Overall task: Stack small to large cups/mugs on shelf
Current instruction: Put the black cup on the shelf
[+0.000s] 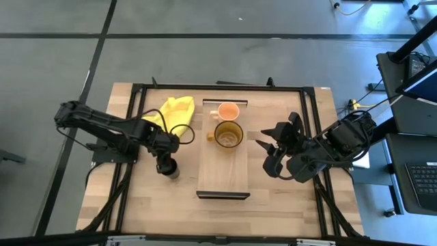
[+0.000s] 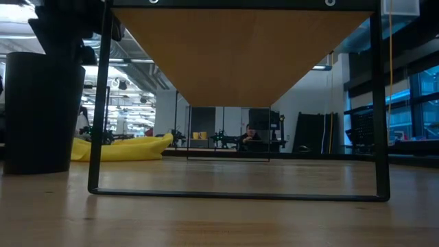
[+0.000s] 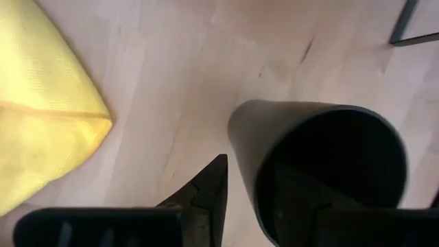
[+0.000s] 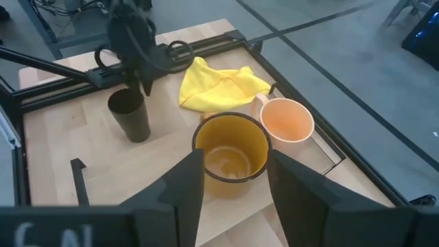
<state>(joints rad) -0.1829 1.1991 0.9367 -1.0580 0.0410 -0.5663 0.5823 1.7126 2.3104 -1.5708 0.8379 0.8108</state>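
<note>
The small black cup [image 1: 171, 168] stands upright on the tabletop left of the shelf [image 1: 222, 174]. My left gripper [image 1: 166, 160] is over it, open: in the left wrist view one finger [image 3: 206, 199] stands outside the cup's wall [image 3: 247, 158], with a strip of table showing between them. The other finger [image 3: 295, 199] reaches inside the cup. The amber mug [image 1: 228, 135] and the peach mug [image 1: 229, 111] stand upright on the shelf's far half. My right gripper [image 1: 268, 156] is open and empty, right of the shelf, facing the amber mug [image 4: 230, 154].
A yellow cloth [image 1: 176, 111] lies on the table at the far left of the shelf, close to the black cup [image 4: 130, 113]. The shelf's near half is bare board. A dark frame [image 1: 136, 89] runs round the table. A person sits far off in the room [image 2: 250, 134].
</note>
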